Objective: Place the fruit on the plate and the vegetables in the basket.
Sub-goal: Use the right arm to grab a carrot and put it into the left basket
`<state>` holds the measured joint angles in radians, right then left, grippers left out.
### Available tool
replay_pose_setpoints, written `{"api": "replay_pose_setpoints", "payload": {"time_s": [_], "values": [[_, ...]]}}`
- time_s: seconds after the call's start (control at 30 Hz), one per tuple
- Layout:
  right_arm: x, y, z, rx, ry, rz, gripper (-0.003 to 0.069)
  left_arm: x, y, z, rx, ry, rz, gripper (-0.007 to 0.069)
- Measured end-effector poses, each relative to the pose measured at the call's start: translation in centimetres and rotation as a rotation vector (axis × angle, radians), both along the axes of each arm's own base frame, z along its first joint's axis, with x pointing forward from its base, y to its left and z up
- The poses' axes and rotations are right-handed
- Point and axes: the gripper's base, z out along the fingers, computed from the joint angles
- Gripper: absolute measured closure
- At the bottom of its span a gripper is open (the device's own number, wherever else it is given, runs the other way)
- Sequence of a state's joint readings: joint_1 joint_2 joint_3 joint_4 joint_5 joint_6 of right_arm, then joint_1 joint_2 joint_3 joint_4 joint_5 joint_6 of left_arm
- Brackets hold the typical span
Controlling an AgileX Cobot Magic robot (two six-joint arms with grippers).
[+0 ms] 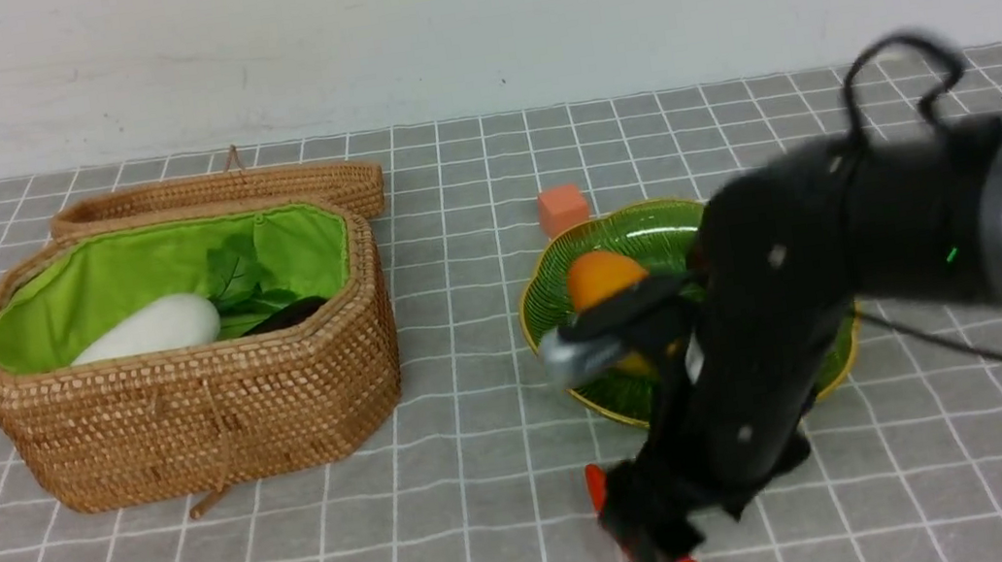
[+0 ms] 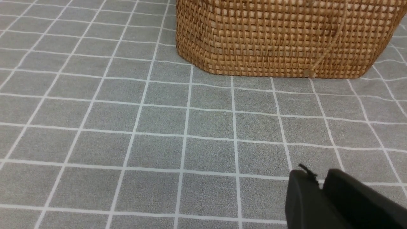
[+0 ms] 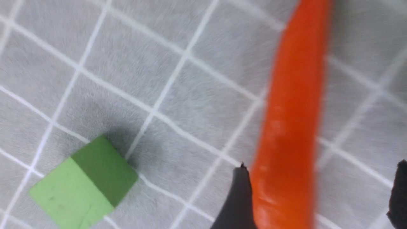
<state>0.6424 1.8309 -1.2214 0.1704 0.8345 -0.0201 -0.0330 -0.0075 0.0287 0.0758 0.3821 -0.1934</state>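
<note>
Right gripper [image 3: 318,194] spread, astride the carrot [image 3: 291,127], which lies on the cloth nearer than the plate [image 1: 561,287]. Mango [image 1: 600,277] on plate. Left of plate: basket [image 1: 206,411] containing radish [image 1: 150,330]. Left gripper [image 2: 321,194] slightly open, empty.

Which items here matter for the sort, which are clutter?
Job: carrot, mango, plate, basket holding radish, leafy piece, eggplant.
Clutter: orange-pink cube, green cube.
</note>
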Motion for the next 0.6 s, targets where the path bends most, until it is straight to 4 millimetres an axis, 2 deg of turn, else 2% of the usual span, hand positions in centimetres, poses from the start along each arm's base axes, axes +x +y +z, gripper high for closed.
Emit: {"api": "replay_pose_setpoints", "payload": {"time_s": [0.03, 0.1, 0.17, 0.23, 0.3, 0.33, 0.47, 0.57, 0.6], "values": [[0.0, 0.1, -0.1, -0.001, 0.000, 0.001, 0.0086, 0.0, 0.0, 0.0, 0.000, 0.000, 0.000, 0.0535], [0.1, 0.5, -1.7, -0.017, 0.015, 0.007, 0.0116, 0.0, 0.0, 0.0, 0.000, 0.000, 0.000, 0.0533], [0.2, 0.6, -2.8, -0.039, 0.039, 0.013, 0.0176, 0.0, 0.0, 0.0, 0.000, 0.000, 0.000, 0.0532], [0.2, 0.6, -2.9, -0.046, 0.043, 0.022, 0.0302, 0.0, 0.0, 0.0, 0.000, 0.000, 0.000, 0.0532], [0.2, 0.6, -2.7, -0.047, 0.055, 0.031, 0.0355, 0.0, 0.0, 0.0, 0.000, 0.000, 0.000, 0.0532], [0.2, 0.7, -2.5, -0.042, 0.065, 0.036, 0.0351, 0.0, 0.0, 0.0, 0.000, 0.000, 0.000, 0.0532], [1.4, 2.5, 1.4, 0.035, 0.049, 0.129, 0.0337, 0.0, 0.0, 0.0, 0.000, 0.000, 0.000, 0.0532], [3.4, 4.9, 8.1, 0.202, -0.099, 0.218, 0.0337, 0.0, 0.0, 0.0, 0.000, 0.000, 0.000, 0.0532], [3.5, 5.1, 8.5, 0.219, -0.111, 0.225, 0.0337, 0.0, 0.0, 0.0, 0.000, 0.000, 0.000, 0.0532]]}}
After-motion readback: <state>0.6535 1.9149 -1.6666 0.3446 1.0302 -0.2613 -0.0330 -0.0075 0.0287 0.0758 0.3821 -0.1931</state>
